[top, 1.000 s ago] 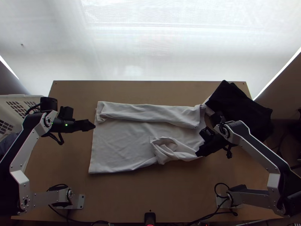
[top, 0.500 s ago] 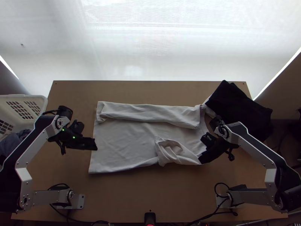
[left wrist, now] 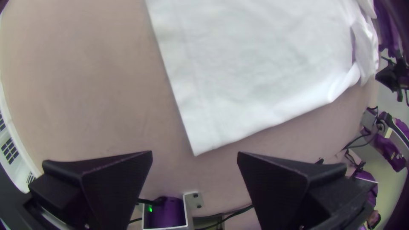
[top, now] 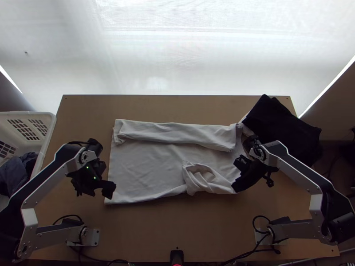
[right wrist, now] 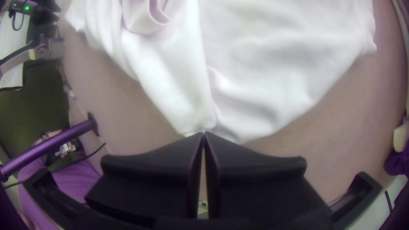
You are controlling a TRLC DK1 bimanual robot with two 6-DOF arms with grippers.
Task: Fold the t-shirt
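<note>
The white t-shirt (top: 151, 164) lies across the table, its far side folded inward as a long strip and its near sleeve bunched toward the right. Over the shirt's near left corner, my left gripper (top: 111, 189) is open. From the left wrist, the hem corner of the t-shirt (left wrist: 204, 136) lies beyond the parted fingers of my left gripper (left wrist: 195, 155). My right gripper (top: 235, 186) is at the near right edge of the shirt. In the right wrist view, my right gripper (right wrist: 203, 133) is shut on the edge of the t-shirt (right wrist: 196, 115).
A folded black cloth (top: 284, 128) lies at the table's far right, touching the shirt's end. At the left edge stands a white basket (top: 49, 119) with dark cloth (top: 17, 173) inside. Bare wood (top: 159, 230) runs along the near side.
My left gripper has moved toward the near side, down to the shirt's near left corner, and turned. The right gripper, with the shirt edge, shifted slightly, and the bunched sleeve moved a little right.
</note>
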